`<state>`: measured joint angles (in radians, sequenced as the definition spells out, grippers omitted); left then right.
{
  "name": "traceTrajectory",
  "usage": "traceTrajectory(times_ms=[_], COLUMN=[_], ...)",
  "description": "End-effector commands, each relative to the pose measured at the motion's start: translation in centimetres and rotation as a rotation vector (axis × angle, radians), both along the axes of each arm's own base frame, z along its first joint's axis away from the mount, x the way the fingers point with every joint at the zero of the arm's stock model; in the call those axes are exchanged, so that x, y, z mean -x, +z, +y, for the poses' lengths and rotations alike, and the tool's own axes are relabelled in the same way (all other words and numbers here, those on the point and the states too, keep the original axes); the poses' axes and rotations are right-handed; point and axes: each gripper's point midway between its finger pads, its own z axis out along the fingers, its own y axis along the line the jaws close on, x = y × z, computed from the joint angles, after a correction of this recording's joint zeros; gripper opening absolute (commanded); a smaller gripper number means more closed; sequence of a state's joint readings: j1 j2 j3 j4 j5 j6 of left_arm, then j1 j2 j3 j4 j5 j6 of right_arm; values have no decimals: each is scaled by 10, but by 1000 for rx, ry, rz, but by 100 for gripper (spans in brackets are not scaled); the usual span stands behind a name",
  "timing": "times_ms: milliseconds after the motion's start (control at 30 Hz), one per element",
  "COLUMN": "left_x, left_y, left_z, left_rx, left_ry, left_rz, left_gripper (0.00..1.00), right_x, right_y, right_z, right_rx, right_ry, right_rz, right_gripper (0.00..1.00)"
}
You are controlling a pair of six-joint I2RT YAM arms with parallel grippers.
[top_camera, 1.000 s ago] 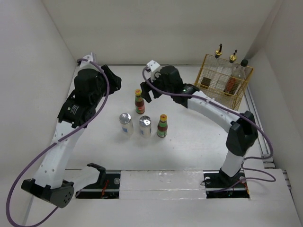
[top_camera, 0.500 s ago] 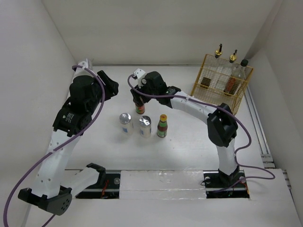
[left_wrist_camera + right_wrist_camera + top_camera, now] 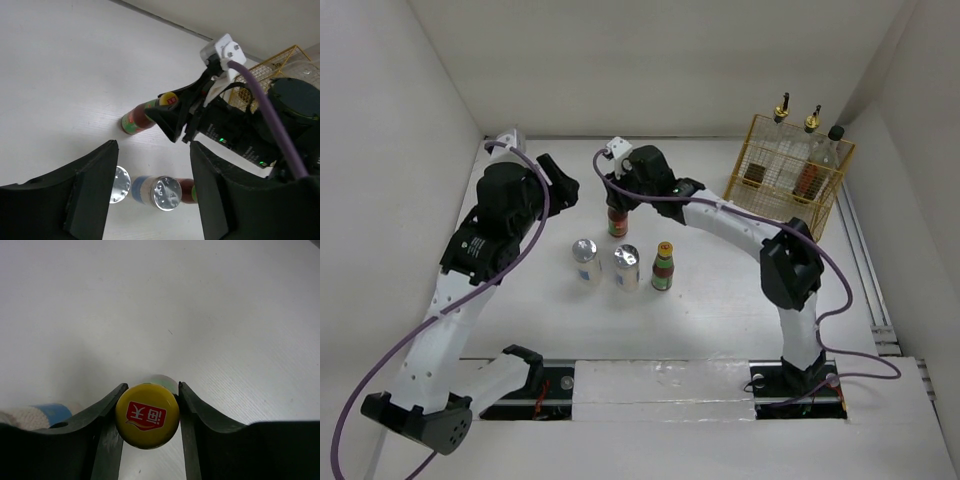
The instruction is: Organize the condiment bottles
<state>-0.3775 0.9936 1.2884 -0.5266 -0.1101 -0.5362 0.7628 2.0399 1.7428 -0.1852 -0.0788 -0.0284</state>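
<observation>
A yellow-capped red-green sauce bottle (image 3: pixel 617 224) stands upright on the table; it also shows in the left wrist view (image 3: pixel 137 120). My right gripper (image 3: pixel 617 203) is over it, its jaws shut on the yellow cap (image 3: pixel 147 415) from both sides. A second sauce bottle (image 3: pixel 663 268) and two silver-topped white shakers (image 3: pixel 586 260) (image 3: pixel 626 267) stand in a row nearer me. My left gripper (image 3: pixel 557 188) hangs open and empty above the table, left of the held bottle, with a shaker (image 3: pixel 165 192) below its jaws.
A yellow wire basket (image 3: pixel 832 190) at the back right holds two glass bottles with gold pourers (image 3: pixel 781 108) (image 3: pixel 811 120) and a black-knobbed jar (image 3: pixel 835 135). White walls close in the table at left, back and right.
My right gripper moved left from beside the far sauce bottle to over it and closed on its cap. My left arm shifted slightly.
</observation>
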Motion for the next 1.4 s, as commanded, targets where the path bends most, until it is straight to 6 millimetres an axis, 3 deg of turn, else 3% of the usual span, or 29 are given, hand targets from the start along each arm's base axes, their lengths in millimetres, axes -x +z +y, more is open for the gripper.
traceTrajectory(times_ms=[0,33,67,133,167,233,300,467,600,833,1100,1300,1367], left_x=[-12,-13,-18,-28,-32,-40,-44,-58,-70,-75,-75,-75,-75], left_y=[22,28,33,42,40,43,50,35,28,21,12,5,5], left_z=[-5,-3,-4,-9,-12,-23,-29,-51,-55,-71,-70,-63,-61], left_rx=[-7,-18,-28,-43,-53,-35,-19,-20,-51,-11,-22,-47,-50], left_ry=[-31,-26,-30,-49,-61,-100,-122,-201,-210,-273,-265,-235,-227], left_rz=[-94,-115,-136,-157,-156,-171,-199,-171,-158,-144,-113,-97,-97], left_gripper=[56,58,59,61,61,62,62,65,68,69,70,72,72], right_x=[-17,-19,-14,-22,-14,-19,-11,-13,-15,-33,-62,-76,-85], right_y=[174,189,220,239,256,259,263,257,257,244,228,233,220], right_z=[-42,-55,-74,-113,-133,-175,-208,-295,-336,-371,-375,-375,-378], right_rx=[-267,-282,-317,-327,-346,-323,-332,-286,-270,-245,-236,-241,-226], right_ry=[-83,-101,-121,-166,-191,-268,-328,-503,-569,-641,-652,-669,-692], right_rz=[-285,-307,-354,-385,-403,-407,-398,-409,-415,-397,-379,-407,-384], right_gripper=[14,14,14,14,14,13,13,13,12,12,12,12,12])
